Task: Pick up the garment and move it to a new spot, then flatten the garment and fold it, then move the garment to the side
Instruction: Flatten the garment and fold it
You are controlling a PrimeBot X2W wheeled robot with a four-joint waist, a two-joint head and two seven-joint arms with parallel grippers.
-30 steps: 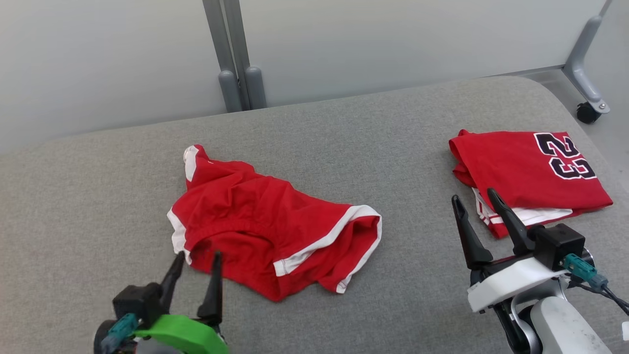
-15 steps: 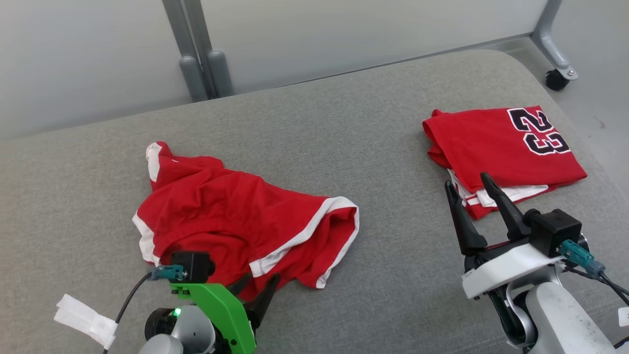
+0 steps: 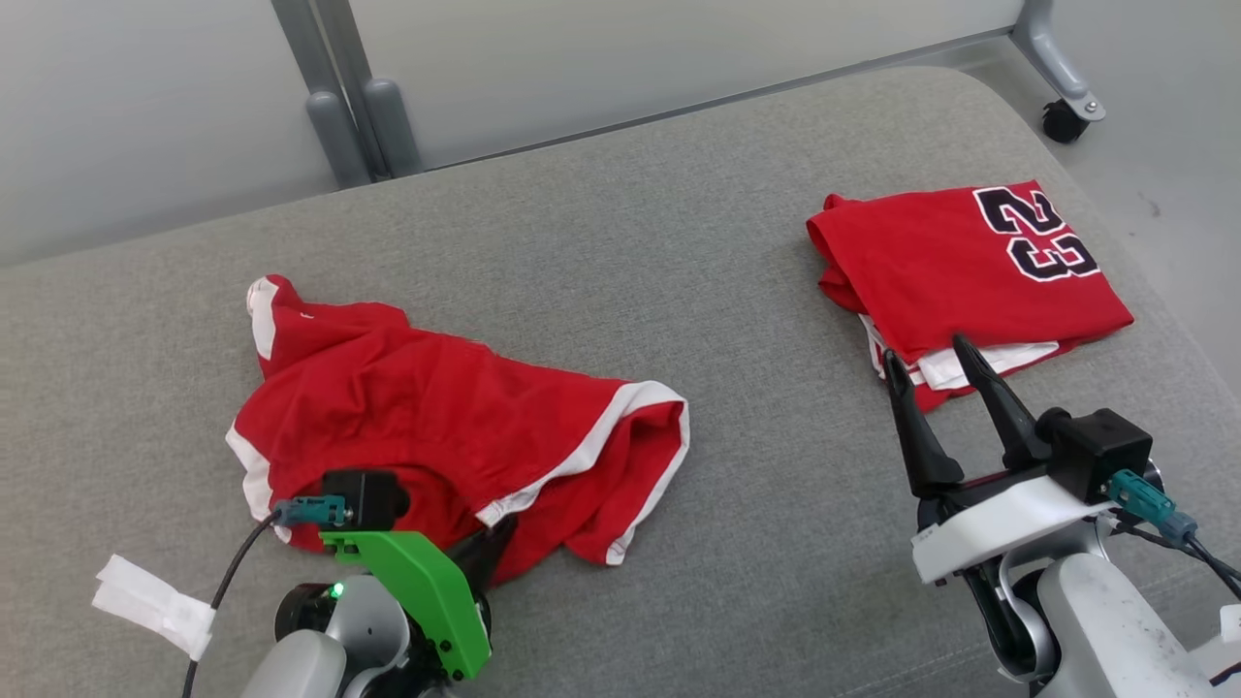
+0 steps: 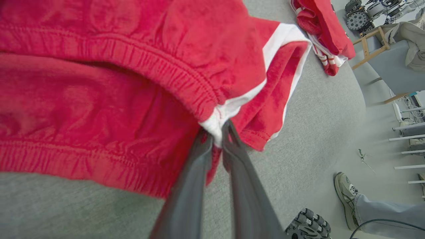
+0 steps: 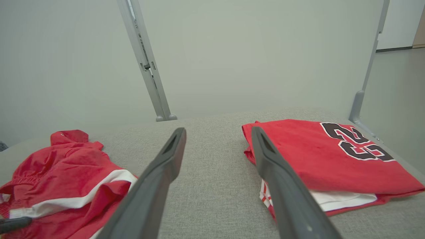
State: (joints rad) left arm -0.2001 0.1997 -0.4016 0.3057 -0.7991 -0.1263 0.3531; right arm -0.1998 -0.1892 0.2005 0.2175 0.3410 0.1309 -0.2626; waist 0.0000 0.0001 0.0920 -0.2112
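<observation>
The garment (image 3: 436, 427) is a pair of crumpled red shorts with white trim, lying left of centre on the grey padded table (image 3: 630, 252). My left gripper (image 3: 490, 543), on its green mount, sits at the shorts' near edge. In the left wrist view its fingers (image 4: 217, 139) are pinched together on the waistband of the garment (image 4: 116, 83), where a white stripe meets it. My right gripper (image 3: 921, 349) stands open above the table at the right, holding nothing. In the right wrist view it (image 5: 218, 130) shows a wide gap, with the garment (image 5: 66, 172) at the lower left.
A folded red jersey (image 3: 970, 262) with a black 23 lies at the right, just beyond my right fingertips. Partition posts (image 3: 339, 107) and a caster wheel (image 3: 1064, 121) stand behind the table. A person's shoe (image 4: 345, 196) is on the floor beside the table.
My left gripper has swung in to the garment's near edge and closed on the waistband. The head camera has shifted, so the whole scene has slid left. The right gripper stays open.
</observation>
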